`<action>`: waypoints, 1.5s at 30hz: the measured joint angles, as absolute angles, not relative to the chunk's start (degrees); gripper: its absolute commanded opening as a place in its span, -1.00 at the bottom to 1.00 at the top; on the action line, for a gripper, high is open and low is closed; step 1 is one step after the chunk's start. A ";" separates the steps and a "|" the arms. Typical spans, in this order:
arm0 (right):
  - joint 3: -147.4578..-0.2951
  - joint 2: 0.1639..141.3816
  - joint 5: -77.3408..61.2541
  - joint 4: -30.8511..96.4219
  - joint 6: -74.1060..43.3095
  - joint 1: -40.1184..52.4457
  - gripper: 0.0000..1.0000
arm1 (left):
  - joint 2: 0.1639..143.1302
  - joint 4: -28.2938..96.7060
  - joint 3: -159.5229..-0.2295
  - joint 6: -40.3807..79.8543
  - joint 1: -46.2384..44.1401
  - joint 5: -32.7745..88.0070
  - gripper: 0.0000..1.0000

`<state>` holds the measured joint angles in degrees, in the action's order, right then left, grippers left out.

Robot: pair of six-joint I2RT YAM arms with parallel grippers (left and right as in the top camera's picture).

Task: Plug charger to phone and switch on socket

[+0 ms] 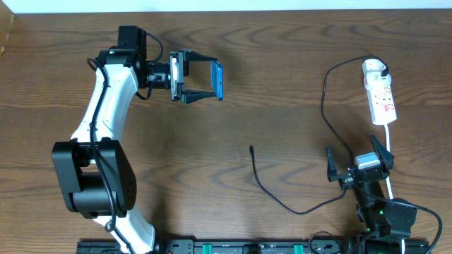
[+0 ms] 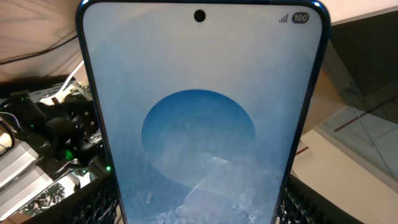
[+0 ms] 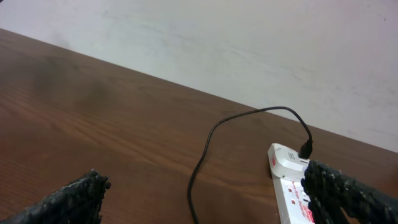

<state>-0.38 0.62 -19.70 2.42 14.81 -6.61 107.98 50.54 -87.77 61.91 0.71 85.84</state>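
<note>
The left gripper [image 1: 205,80] is clamped on the phone [image 1: 219,81], which shows edge-on from above, well apart from the socket [image 1: 381,99] across the bench [image 1: 282,63]; its blue screen fills the left wrist view. The right gripper [image 1: 354,158] stands released, jaws wide with nothing between them, near the socket's closer end and beside its white cord [image 1: 389,137]. The charger [image 1: 265,189] leaves the plug at the socket's far end, loops out beside the socket and passes the right gripper. Its connector tip [image 1: 251,149] lies free on the bench, between socket and phone.
</note>
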 measured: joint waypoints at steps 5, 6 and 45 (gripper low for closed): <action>-0.38 0.64 -19.70 2.42 14.81 -6.61 0.99 | 107.98 50.54 -87.79 61.91 0.71 85.86 -0.86; -0.38 0.62 -19.70 2.42 14.81 -6.61 0.98 | 107.98 50.54 -87.77 61.91 0.71 85.86 -0.86; -0.38 0.62 -19.70 2.42 14.81 -6.61 0.98 | 107.98 56.66 -87.77 52.03 0.71 37.41 -0.86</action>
